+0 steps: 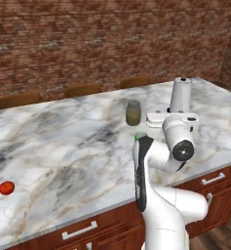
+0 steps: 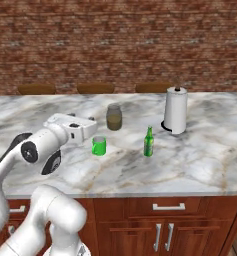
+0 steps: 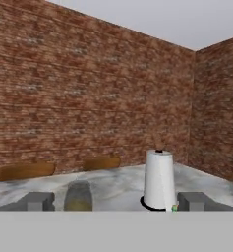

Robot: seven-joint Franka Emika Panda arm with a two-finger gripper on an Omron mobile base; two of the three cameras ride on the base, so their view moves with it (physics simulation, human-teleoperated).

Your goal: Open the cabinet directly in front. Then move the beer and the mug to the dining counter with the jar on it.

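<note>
The green beer [image 2: 149,142] stands upright on the marble dining counter [image 2: 205,160], in front of the white paper-towel roll [image 2: 175,110]. To its left stands the bright green mug [image 2: 99,145], with the olive-brown jar [image 2: 114,117] behind it. My gripper [image 2: 81,124] hovers level just above and left of the mug, open and holding nothing. In the hand view its fingertips [image 3: 37,201] stand wide apart, aimed over the jar [image 3: 78,196] at the brick wall. In the left base view my arm hides most of the mug [image 1: 136,136]. The cabinet is under the counter.
A red tomato [image 1: 7,188] lies near the counter's left front edge. Wooden chair backs [image 1: 83,90] line the far side below the brick wall. Base drawers with silver handles [image 2: 168,206] sit under the counter's near edge.
</note>
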